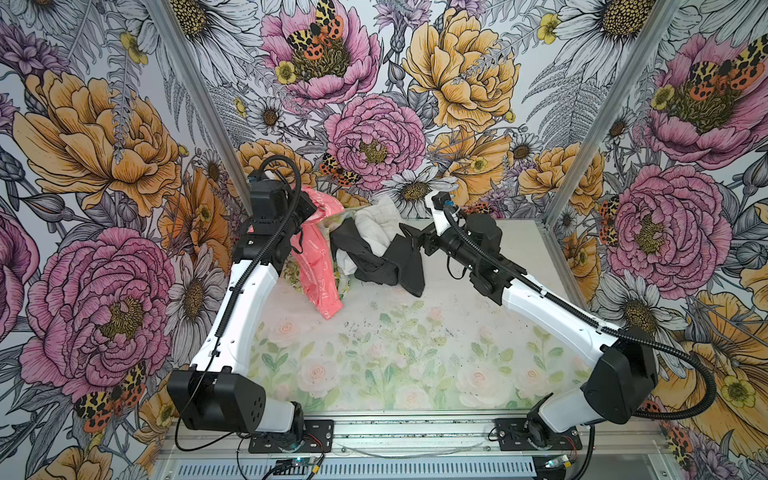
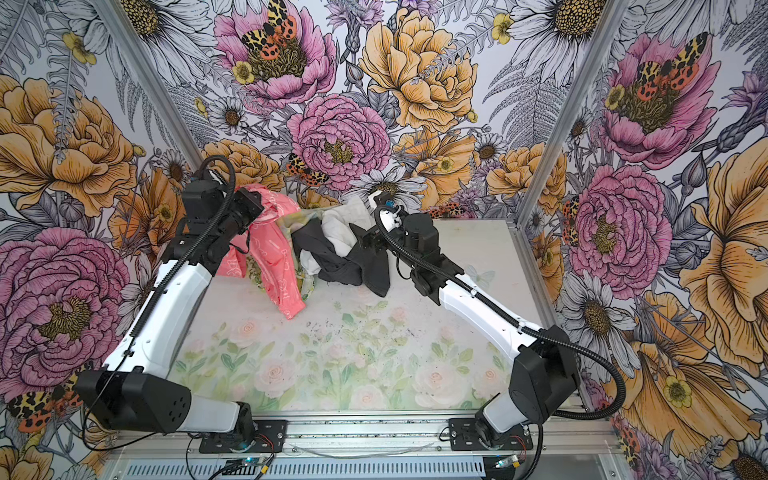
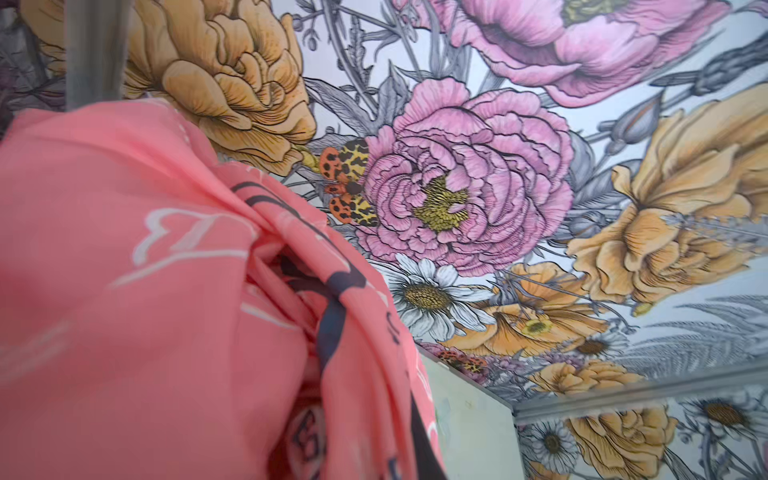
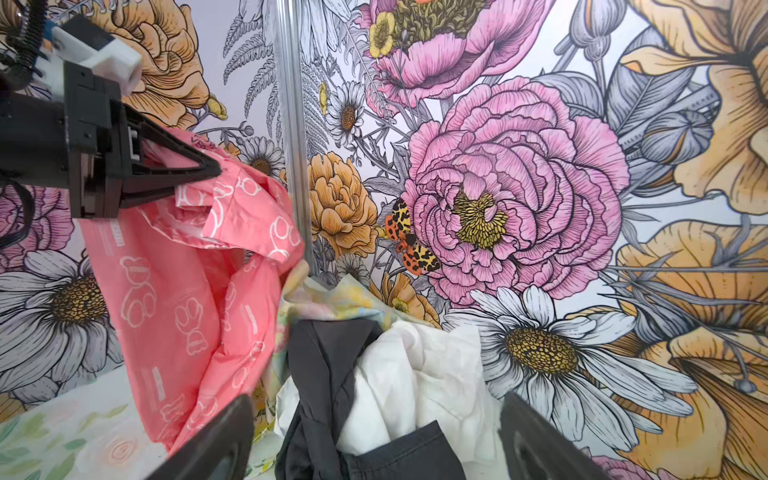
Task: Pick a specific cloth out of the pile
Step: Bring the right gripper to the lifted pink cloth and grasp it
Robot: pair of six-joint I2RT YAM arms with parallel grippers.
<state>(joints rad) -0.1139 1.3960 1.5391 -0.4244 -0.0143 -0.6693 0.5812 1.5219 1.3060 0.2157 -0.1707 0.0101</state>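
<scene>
Lifting the cloth [image 1: 318,266] out of the pile [image 1: 376,249]: my left fingers [image 4: 203,167] are clamped on its upper edge, its tail reaching the surface [image 1: 415,345]; my right fingers [image 4: 220,440] stand apart beside the pile. Next, I judge: draw it fully clear

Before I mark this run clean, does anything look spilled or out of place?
Only dark specks scattered over the table, in front of the pile; dirt or wear, I cannot tell.
</scene>
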